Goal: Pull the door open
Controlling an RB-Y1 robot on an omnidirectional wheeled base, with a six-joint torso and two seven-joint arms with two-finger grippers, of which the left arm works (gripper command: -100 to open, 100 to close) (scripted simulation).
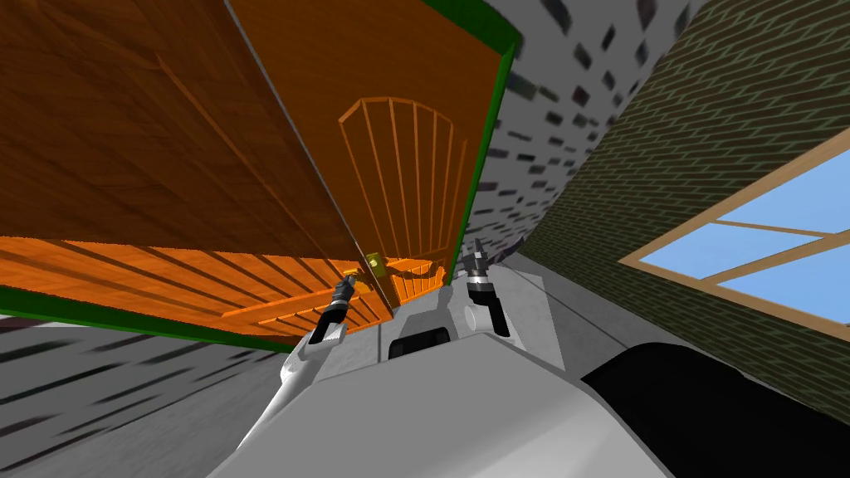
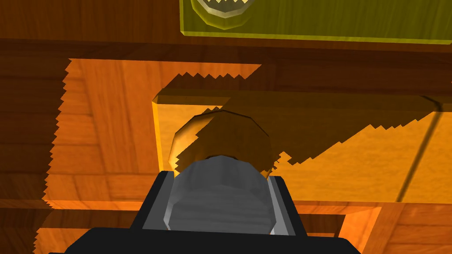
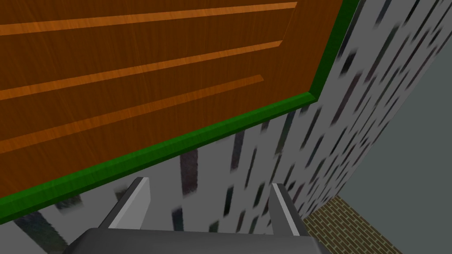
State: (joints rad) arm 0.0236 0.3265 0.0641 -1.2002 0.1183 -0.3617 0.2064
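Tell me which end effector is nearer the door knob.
Left. The left end effector is shut on the knob; the right end effector is open, off beside the door's green frame.

You face an orange-brown wooden door (image 1: 398,166) in a green frame (image 1: 480,158), with an arched, slatted panel; its round grey knob (image 2: 219,198) (golden plate (image 2: 353,176) behind it) sits near one edge.

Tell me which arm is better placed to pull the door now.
Left: the left gripper grips the knob, while the right gripper is open, facing the wall beside the door frame.
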